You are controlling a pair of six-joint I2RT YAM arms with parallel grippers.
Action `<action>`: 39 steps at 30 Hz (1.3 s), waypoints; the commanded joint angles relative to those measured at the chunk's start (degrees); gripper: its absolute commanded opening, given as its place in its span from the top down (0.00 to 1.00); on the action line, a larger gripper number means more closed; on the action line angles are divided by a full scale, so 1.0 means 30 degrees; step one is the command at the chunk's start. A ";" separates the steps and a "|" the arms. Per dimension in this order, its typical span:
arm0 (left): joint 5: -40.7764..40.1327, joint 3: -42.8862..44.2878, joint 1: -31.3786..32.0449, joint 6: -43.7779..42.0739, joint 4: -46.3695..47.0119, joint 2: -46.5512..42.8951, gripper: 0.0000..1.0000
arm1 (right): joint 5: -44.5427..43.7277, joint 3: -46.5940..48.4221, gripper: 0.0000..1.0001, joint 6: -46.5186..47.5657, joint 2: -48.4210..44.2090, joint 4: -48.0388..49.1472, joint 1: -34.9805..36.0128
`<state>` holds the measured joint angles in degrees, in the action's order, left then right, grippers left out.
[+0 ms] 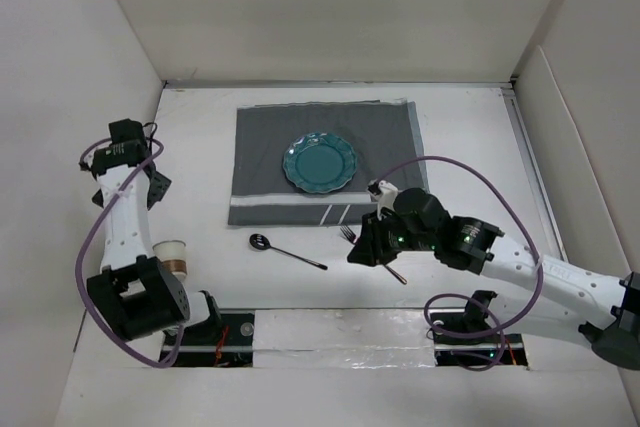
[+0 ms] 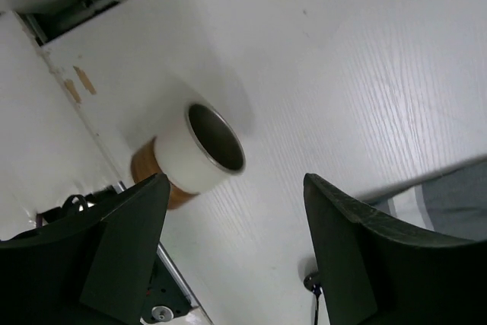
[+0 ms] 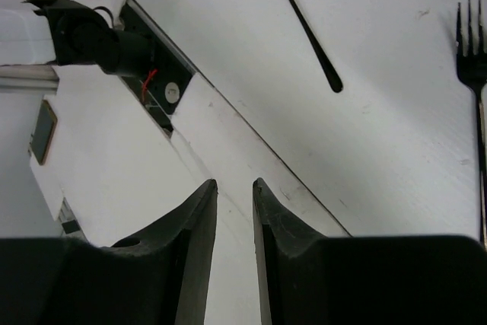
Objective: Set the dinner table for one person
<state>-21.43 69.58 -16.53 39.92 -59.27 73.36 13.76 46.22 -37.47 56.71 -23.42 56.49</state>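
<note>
Dinner table (image 1: 470, 137) plain white, flat; L pincer (image 2: 234, 188) wide open, R pincer (image 3: 234, 188) barely apart, both empty.

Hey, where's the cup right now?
In the top view the cup lies at the table's near left, beside the left arm and left of the spoon.

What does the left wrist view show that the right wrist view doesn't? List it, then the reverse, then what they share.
Left wrist only: the white cylindrical cup with a brown base band and metal interior, lying on its side, and the left gripper, wide open with nothing between its fingers. Right wrist only: the dark metal fork lying flat, and the right gripper, jaws slightly parted, holding nothing. Both: the plain white dinner table.
</note>
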 commanded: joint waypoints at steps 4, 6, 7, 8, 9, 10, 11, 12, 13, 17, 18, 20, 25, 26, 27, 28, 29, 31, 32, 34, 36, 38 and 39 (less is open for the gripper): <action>0.0724 0.0685 -0.1572 -0.1999 -0.0401 0.2025 0.34 | 0.0423 -0.0113 0.68 0.1269 0.0226 -0.0719 -0.1044; 0.2071 0.0130 -0.2249 -0.2434 -0.0694 0.2554 0.36 | 0.0540 -0.0084 0.68 0.1532 0.0403 -0.0777 -0.1279; 0.2220 0.0068 -0.2252 -0.2612 -0.0636 0.2818 0.36 | 0.0773 -0.0054 0.68 0.1737 0.0520 -0.0806 -0.1571; 0.2541 0.0126 -0.2252 -0.2643 -0.0665 0.2937 0.36 | 0.0891 -0.0083 0.68 0.1826 0.0724 -0.0778 -0.1574; 0.3182 0.0416 -0.2252 -0.2788 -0.0607 0.3054 0.35 | 0.1240 -0.0141 0.68 0.1856 0.0784 -0.0690 -0.1864; 0.3827 0.0506 -0.2252 -0.2993 -0.0432 0.3084 0.32 | 0.1505 -0.0287 0.68 0.1856 0.0930 -0.0545 -0.2070; 0.4036 0.0565 -0.1701 -0.3053 -0.0460 0.3201 0.29 | 0.1768 -0.0578 0.68 0.1769 0.1076 -0.0108 -0.2072; 0.3661 0.0740 -0.1376 -0.3024 -0.0750 0.3405 0.28 | 0.2003 -0.0668 0.68 0.1711 0.1223 0.0099 -0.2072; 0.3367 0.0800 -0.1054 -0.3024 -0.1130 0.3958 0.27 | 0.2325 -0.0727 0.68 0.1710 0.1340 0.0304 -0.2072; 0.3683 0.0888 0.0968 -0.2644 -0.1458 0.3848 0.25 | 0.2707 -0.0991 0.68 0.1593 0.1985 0.1065 -0.2246; 0.4035 0.0801 0.1203 -0.2585 -0.1427 0.3731 0.24 | 0.2854 -0.1020 0.68 0.1535 0.2189 0.1242 -0.2248; 0.4214 0.0684 0.2196 -0.2294 -0.1601 0.3787 0.24 | 0.3089 -0.1050 0.68 0.1563 0.2425 0.1448 -0.2248; 0.4300 0.0654 0.6151 -0.0858 -0.1750 0.4199 0.24 | 0.3293 -0.1021 0.66 0.1505 0.2776 0.1566 -0.2424; 0.4795 0.0567 0.6446 -0.0682 -0.1343 0.4053 0.25 | 0.3440 -0.1021 0.65 0.1563 0.2835 0.1624 -0.2598; 0.5090 0.0189 0.6449 -0.0535 -0.1107 0.3907 0.26 | 0.3528 -0.1021 0.64 0.1622 0.2923 0.1654 -0.2599; 0.5325 -0.0076 0.6449 -0.0534 -0.0930 0.3499 0.27 | 0.3413 -0.0992 0.64 0.1709 0.2924 0.1567 -0.2599; 0.5762 -0.0688 0.6449 -0.0563 -0.0494 0.3002 0.28 | 0.3325 -0.0991 0.62 0.1710 0.2866 0.1537 -0.2599; 0.6175 -0.1306 0.6449 -0.0679 -0.0226 0.2649 0.28 | 0.3295 -0.0991 0.60 0.1710 0.2807 0.1508 -0.2599; 0.6380 -0.1570 0.6449 -0.0796 -0.0138 0.2442 0.29 | 0.3266 -0.0991 0.57 0.1623 0.2864 0.1537 -0.2599; 0.6001 -0.1894 0.6449 -0.0769 -0.0167 0.1681 0.31 | 0.3586 -0.1021 0.54 0.1535 0.3098 0.1742 -0.2599; 0.5503 -0.1866 0.6449 -0.0623 0.0211 0.0399 0.38 | 0.3937 -0.0933 0.50 0.1389 0.3594 0.2092 -0.2775; 0.5735 -0.1749 0.6449 -0.0418 0.1116 -0.0427 0.49 | 0.4581 -0.0875 0.47 0.1242 0.3976 0.3144 -0.2775; 0.5911 -0.1691 0.6449 -0.0417 0.1441 -0.1069 0.51 | 0.4990 -0.0584 0.46 0.1154 0.4529 0.3612 -0.2775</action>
<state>-4.29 63.83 3.11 37.67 -57.91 75.92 24.95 43.00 -33.47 68.23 -18.68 48.64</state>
